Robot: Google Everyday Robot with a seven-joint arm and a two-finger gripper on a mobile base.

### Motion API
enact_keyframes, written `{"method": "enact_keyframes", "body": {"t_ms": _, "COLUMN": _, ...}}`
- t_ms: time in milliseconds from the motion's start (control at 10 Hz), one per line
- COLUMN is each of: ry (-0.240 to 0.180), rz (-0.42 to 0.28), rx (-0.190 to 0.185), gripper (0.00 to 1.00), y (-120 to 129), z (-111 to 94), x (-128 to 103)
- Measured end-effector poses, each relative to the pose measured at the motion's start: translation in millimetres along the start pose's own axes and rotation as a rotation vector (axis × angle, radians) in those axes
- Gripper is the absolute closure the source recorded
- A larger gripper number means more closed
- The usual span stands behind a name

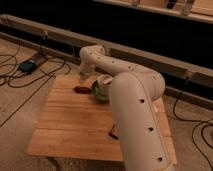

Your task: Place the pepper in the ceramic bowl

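Clearly visible a little left of the frame's centre: the pepper (81, 90), small, slim and elongated, dark red, close to brown in this dim light, much smaller than the bowl beside it. Lying flat on the wooden table (70, 125), with the long side roughly left to right, near the table's far edge. Touched by nothing, as far as can be seen. Just to the right of it, near but apart: the ceramic bowl (99, 91), round, glossy green with a darker rim, partly hidden behind the thick white arm (135, 115). Pepper outside the bowl, on the bare boards. Directly above the pepper in the frame, toward the far left corner of the table: the gripper (83, 75), pointing downward at the end of the arm's thin last link, close to the pepper but not clearly in contact with it. Impossible to tell whether set wide, narrow or holding something. Lower in the frame, right beside the big foreground segment of the arm: a flat black-and-red packet (114, 134) on the table, well apart from the pepper. At the upper left, down on the floor (20, 115): a small blue box (29, 65).
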Motion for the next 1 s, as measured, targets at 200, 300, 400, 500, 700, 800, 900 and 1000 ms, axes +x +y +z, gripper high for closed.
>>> {"method": "enact_keyframes", "body": {"t_ms": 200, "ry": 0.015, "rz": -0.022, "rx": -0.003, "gripper": 0.25, "y": 3, "z": 10, "x": -2}}
{"method": "enact_keyframes", "body": {"t_ms": 300, "ry": 0.021, "rz": -0.026, "rx": -0.005, "gripper": 0.2, "y": 4, "z": 15, "x": -4}}
{"method": "enact_keyframes", "body": {"t_ms": 400, "ry": 0.026, "rz": -0.029, "rx": -0.006, "gripper": 0.2, "y": 4, "z": 19, "x": -6}}
{"method": "enact_keyframes", "body": {"t_ms": 500, "ry": 0.037, "rz": -0.037, "rx": -0.006, "gripper": 0.2, "y": 4, "z": 24, "x": -6}}
{"method": "enact_keyframes", "body": {"t_ms": 700, "ry": 0.062, "rz": -0.065, "rx": -0.005, "gripper": 0.2, "y": 6, "z": 34, "x": -7}}
{"method": "enact_keyframes", "body": {"t_ms": 800, "ry": 0.071, "rz": -0.072, "rx": -0.004, "gripper": 0.2, "y": 5, "z": 38, "x": -7}}
{"method": "enact_keyframes", "body": {"t_ms": 900, "ry": 0.087, "rz": -0.08, "rx": 0.001, "gripper": 0.2, "y": 1, "z": 43, "x": -6}}
{"method": "enact_keyframes", "body": {"t_ms": 1000, "ry": 0.097, "rz": -0.085, "rx": 0.007, "gripper": 0.2, "y": -3, "z": 46, "x": -5}}
